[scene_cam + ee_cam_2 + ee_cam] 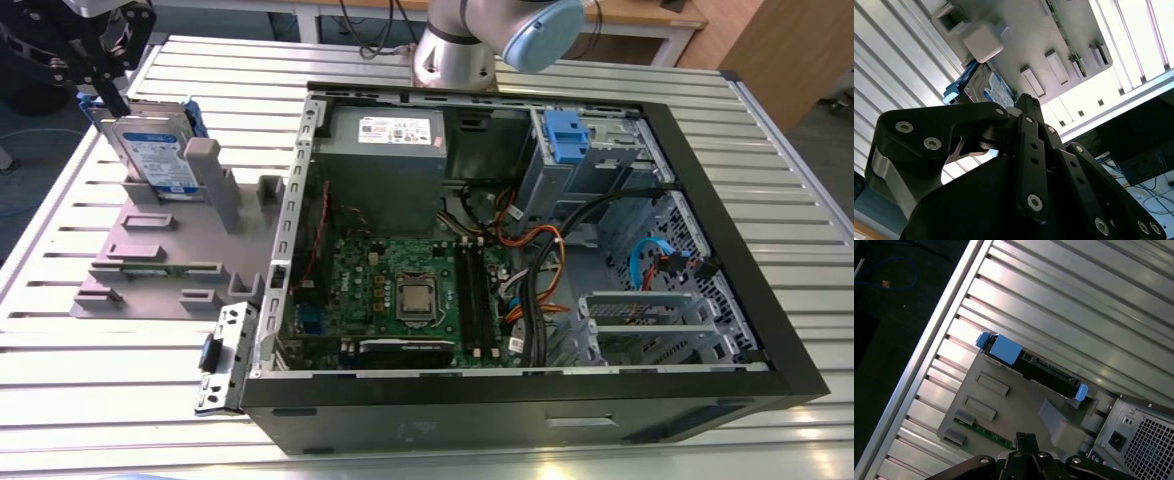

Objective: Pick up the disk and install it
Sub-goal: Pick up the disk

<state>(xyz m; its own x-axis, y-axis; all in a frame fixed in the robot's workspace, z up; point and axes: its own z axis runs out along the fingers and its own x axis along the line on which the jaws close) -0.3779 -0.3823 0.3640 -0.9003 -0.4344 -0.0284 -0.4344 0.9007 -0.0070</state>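
Above the disk [150, 150] in its grey stand [140, 255], the gripper [1025, 441] hangs closed and empty, liable to ram its top edge.

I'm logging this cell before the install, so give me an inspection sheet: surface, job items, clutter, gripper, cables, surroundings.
Surface: ribbed metal table.
Job's things: the disk stands on edge in the grey stand; open computer case beside it.
Clutter: a green memory module in the grey stand.
Gripper: gripper just above the disk's top edge; contact unclear.
Cables: wire bundles inside the case; loose leads beyond the table.
Surroundings: arm base on the table beyond the case; wooden cabinet at the exterior view's right.
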